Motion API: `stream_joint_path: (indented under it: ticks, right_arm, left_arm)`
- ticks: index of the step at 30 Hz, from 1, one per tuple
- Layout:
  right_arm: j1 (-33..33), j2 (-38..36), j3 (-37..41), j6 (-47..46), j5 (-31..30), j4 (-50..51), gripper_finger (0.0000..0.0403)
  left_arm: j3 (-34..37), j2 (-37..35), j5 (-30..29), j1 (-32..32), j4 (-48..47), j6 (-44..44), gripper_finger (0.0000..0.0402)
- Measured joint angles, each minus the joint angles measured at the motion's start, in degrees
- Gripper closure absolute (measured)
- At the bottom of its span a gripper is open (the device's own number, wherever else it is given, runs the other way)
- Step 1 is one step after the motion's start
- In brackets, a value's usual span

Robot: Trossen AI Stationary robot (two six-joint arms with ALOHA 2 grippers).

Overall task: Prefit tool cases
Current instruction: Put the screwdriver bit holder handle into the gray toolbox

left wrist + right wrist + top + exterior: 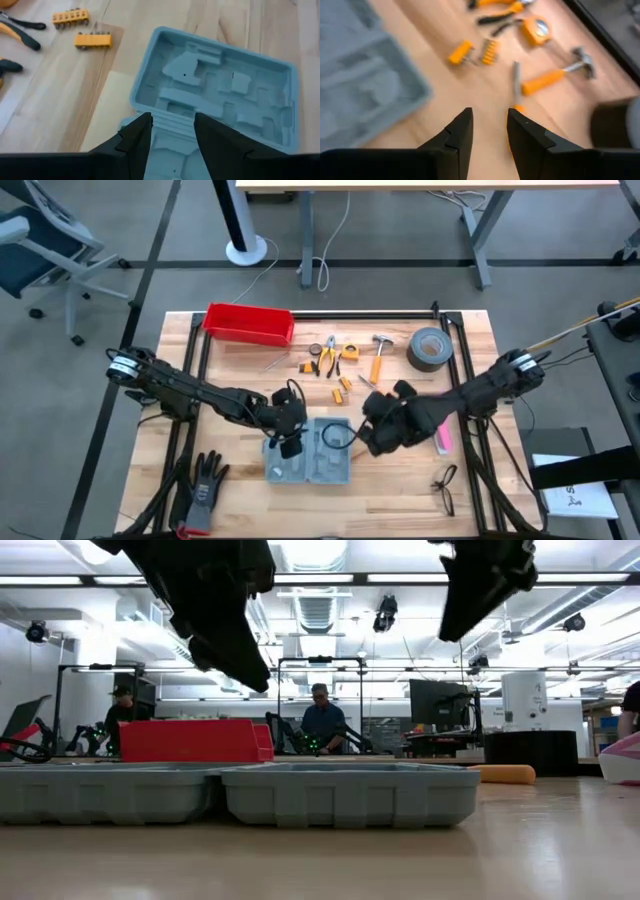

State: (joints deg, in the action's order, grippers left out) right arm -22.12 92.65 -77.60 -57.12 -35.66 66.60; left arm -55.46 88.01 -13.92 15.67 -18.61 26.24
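An overhead picture shows a wooden bench [400, 490] with my two dark arms reaching in from either side. Low in the middle of the frame lies the tool case [310, 452], a grey-blue plastic case spread open flat, its moulded slots facing up. My left pincer [287, 442] hangs over the left half of the case; seen from its own wrist, its two fingers [132, 142] stand apart with nothing between them, just above the case's hinge. My right pincer [372, 435] hovers just right of the case, over bare wood; its fingers [460, 132] are also parted and hold nothing. Above the case, toward the upper middle of the frame, lie pliers [328, 352], a hammer [379, 357] with an orange handle and small yellow bit holders [343, 384]. A red bin [248, 323] sits at the upper left, a roll of grey tape [429, 348] at the upper right, and a black glove [205, 482] at the lower left.
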Motion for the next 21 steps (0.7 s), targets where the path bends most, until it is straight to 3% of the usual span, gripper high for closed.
stream_joint_path:
  ticks: [7,12,21]
  right_arm:
    - [6.16,-0.87,1.60,3.47,0.18,2.25,0.0272]
    - [11.98,-1.41,4.76,7.84,5.17,2.06,0.0254]
    - [20.89,-1.43,10.89,15.05,13.86,-2.59,0.0235]
  left_arm:
    - [0.00,0.00,-4.00,2.70,5.92,-0.75,0.0244]
    - [0.06,-0.02,-8.86,4.24,7.21,-1.18,0.0244]
    - [0.09,-0.02,-11.69,5.17,7.52,-1.44,0.0244]
